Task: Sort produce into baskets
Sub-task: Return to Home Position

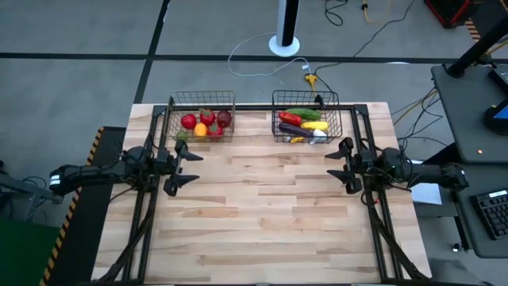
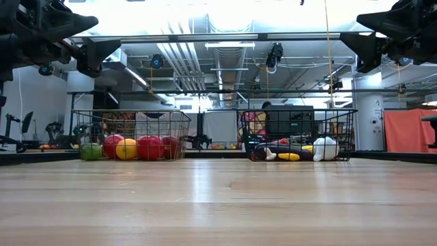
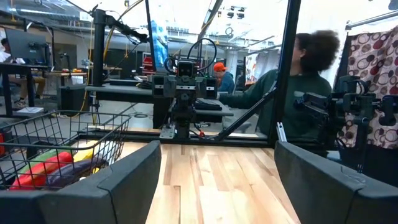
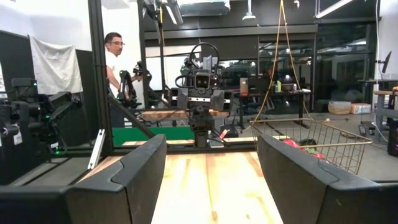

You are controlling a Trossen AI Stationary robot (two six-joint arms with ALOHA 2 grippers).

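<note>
Okay, so you've got a pale butcher-block table, narrow wood planks with a soft sheen, boxed in by a dark metal frame. Around it is grey floor, with loose cables curling at the upper middle of the high view next to a white post base. A keyboard sits at the lower right edge. The low view shows a workshop behind the table, with pipes and ducts overhead. A person in a dark green top shows on the right of the left wrist view. Another person in a white shirt stands at the upper left of the right wrist view.

Your left gripper is at middle left of the high view, fingers spread wide with nothing between them. It's well clear of the wood, up in the top left corner of the low view. Your right gripper mirrors it at middle right, less wide open and empty. The two face each other, well apart.

All the produce is in the baskets along the table's upper edge. Both are rectangular, open-top, thin dark wire grid. The left wire basket, upper left of centre, holds the round stuff:
- a glossy tomato
- a red ball
- a dark-red one
- an orange one
- a green one

The right wire basket holds the long pieces, plus one white piece:
- a green one
- a red chili
- a yellow piece
- a purple eggplant
- a white lumpy piece
</note>
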